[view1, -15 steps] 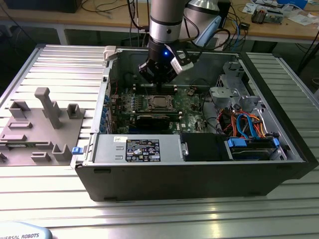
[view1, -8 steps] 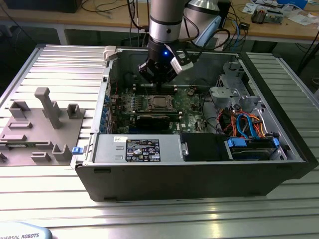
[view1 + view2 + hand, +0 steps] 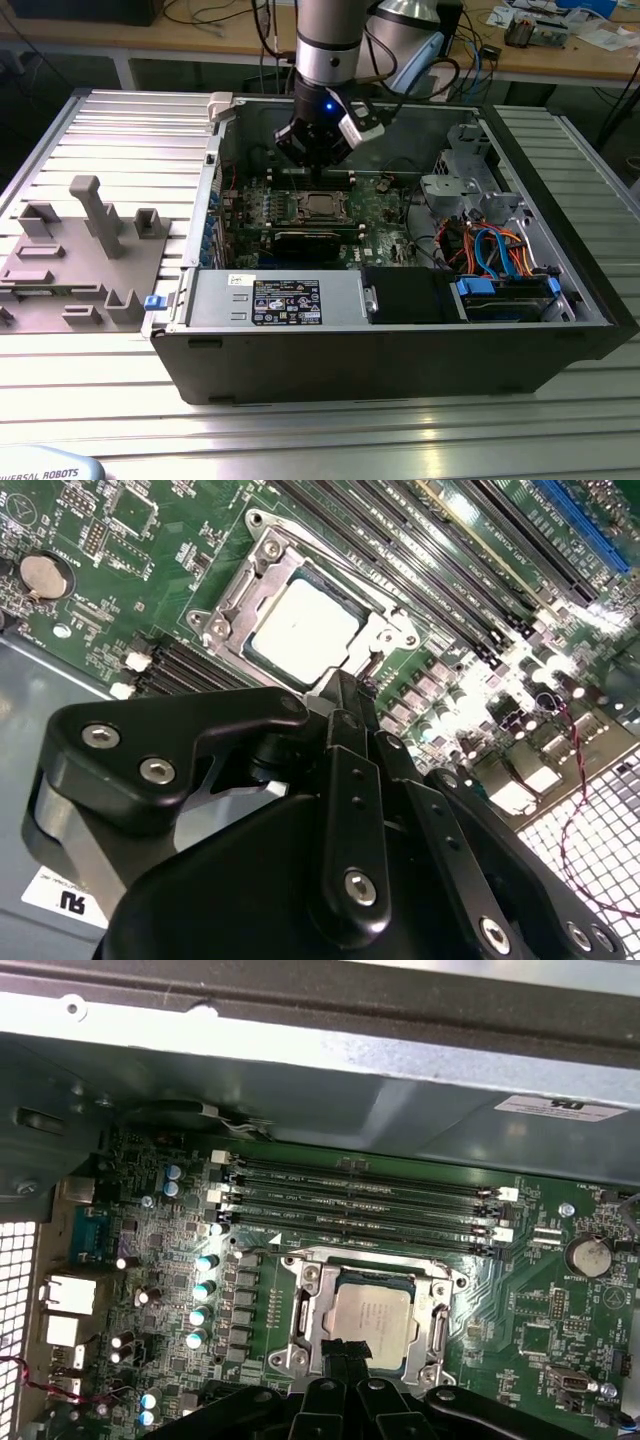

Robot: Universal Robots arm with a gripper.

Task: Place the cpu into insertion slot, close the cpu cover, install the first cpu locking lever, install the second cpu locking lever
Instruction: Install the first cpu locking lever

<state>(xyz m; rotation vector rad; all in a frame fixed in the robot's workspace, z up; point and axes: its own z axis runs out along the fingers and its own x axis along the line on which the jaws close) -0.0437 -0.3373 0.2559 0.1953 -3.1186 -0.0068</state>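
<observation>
Cpu (image 3: 368, 1313) sits in insertion slot (image 3: 300, 1305), cover (image 3: 437, 1310) closed.

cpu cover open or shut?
Shut: the cpu cover lies flat around the cpu, whose top shows through its window.

Open computer case (image 3: 400, 340): one, on the metal table (image 3: 300, 440).
Robot arm (image 3: 328, 40): one, above the case.
Gripper (image 3: 318, 150): one, above the cpu.
Cpu (image 3: 370, 1318): one, seated in the insertion slot (image 3: 305, 1310) on the green board inside the case.
Cpu cover (image 3: 432, 1312): one, framing the cpu.
Long black memory slots (image 3: 360, 1205): four, side by side beside the insertion slot.
Coin cell battery (image 3: 587, 1254): one, on the board near the slots' ends.
Grey fixture plate (image 3: 80, 260): one, outside the case, on the exterior view's left.
</observation>
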